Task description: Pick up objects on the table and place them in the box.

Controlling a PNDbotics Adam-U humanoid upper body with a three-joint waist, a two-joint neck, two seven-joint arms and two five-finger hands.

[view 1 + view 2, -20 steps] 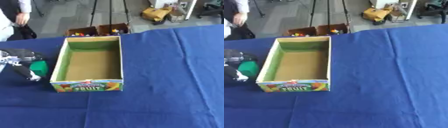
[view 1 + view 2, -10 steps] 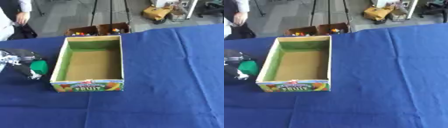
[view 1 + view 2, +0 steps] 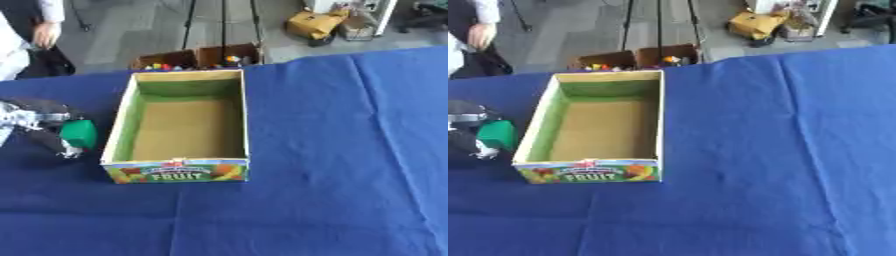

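An open cardboard fruit box (image 3: pixel 185 128) with green inner walls stands on the blue tablecloth, left of centre. Nothing shows inside it. Just left of the box, my left hand (image 3: pixel 45 127) has its fingers curled round a green object (image 3: pixel 79 134), held close beside the box's left wall. The object is partly hidden by the fingers. My right hand shows in neither view.
The blue cloth (image 3: pixel 341 150) covers the whole table, with wide free room right of the box. Beyond the far edge, on the floor, stand two small cardboard boxes (image 3: pixel 199 57) holding coloured items, plus a yellow thing (image 3: pixel 313 24). A person stands at the far left.
The left hand with the green object has stayed at about the same height and edged toward the box. The box has not moved.
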